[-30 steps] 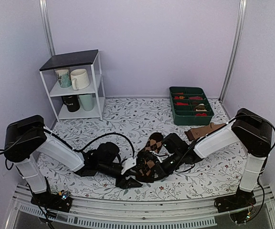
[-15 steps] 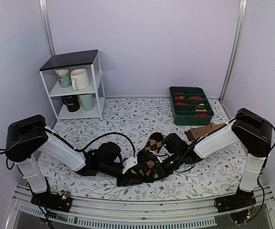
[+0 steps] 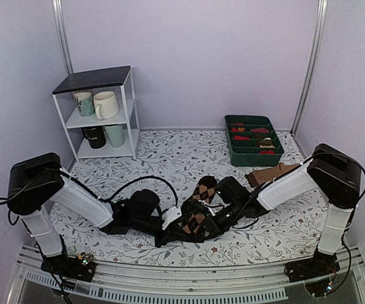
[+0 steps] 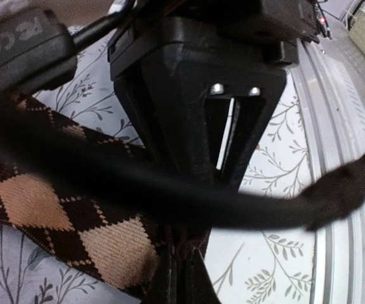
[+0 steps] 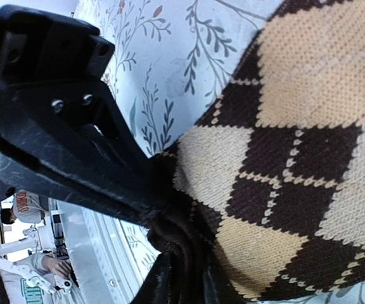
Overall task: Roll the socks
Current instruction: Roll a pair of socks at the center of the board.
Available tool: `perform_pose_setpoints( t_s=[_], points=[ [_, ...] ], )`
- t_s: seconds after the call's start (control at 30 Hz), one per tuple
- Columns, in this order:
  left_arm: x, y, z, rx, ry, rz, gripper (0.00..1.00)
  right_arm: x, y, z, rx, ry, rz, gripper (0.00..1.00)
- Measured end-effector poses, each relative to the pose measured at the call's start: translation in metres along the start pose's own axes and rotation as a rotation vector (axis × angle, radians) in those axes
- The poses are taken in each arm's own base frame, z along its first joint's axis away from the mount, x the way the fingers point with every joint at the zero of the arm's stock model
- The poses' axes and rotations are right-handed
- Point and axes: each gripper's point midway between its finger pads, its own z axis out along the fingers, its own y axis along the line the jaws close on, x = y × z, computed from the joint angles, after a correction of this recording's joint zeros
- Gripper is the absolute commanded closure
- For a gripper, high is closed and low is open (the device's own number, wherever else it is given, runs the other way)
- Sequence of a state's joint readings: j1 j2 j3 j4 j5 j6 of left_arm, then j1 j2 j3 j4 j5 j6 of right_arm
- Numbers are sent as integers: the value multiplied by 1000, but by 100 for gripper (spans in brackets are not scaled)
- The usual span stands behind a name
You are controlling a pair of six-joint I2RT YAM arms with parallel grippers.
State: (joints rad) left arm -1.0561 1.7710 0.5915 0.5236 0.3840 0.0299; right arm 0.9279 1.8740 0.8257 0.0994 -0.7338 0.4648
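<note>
The socks (image 3: 200,193) are dark brown with tan argyle diamonds and lie flat at the middle of the table's near side. My left gripper (image 3: 162,235) comes in low from the left. In the left wrist view, its jaws (image 4: 182,278) are shut on the dark edge of the socks (image 4: 56,215). A black cable (image 4: 170,196) crosses that view. My right gripper (image 3: 192,223) meets it from the right. In the right wrist view, its jaws (image 5: 182,282) pinch a dark fold of the socks (image 5: 296,126). The two grippers almost touch.
A green compartment tray (image 3: 232,155) holding small red bundles stands at the back right. A plain tan sock (image 3: 271,172) lies in front of it. A white shelf (image 3: 100,114) with mugs stands at the back left. The metal rail (image 3: 182,288) runs along the near edge.
My left gripper has slid a little right onto the near end of the socks and shut on it. The right arm has hardly moved.
</note>
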Motion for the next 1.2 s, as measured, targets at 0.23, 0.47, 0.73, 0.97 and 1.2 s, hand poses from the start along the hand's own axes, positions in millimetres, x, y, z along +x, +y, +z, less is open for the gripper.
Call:
perform_pose_setpoints(
  t_s=[0.23, 0.47, 0.73, 0.97, 1.2],
  points=[
    [5, 1, -1, -8, 7, -114, 100, 3, 6, -14, 6, -82, -86, 77],
    [9, 0, 1, 10, 14, -197, 100, 10, 26, -50, 33, -276, -326, 73],
    [9, -1, 4, 41, 9, -244, 100, 37, 70, -35, 32, -288, -730, 72],
    [9, -2, 5, 58, 8, -254, 100, 44, 74, -12, 70, -221, -875, 72],
    [9, -2, 5, 62, 9, -256, 100, 36, 52, -4, 190, -183, -931, 72]
  ],
)
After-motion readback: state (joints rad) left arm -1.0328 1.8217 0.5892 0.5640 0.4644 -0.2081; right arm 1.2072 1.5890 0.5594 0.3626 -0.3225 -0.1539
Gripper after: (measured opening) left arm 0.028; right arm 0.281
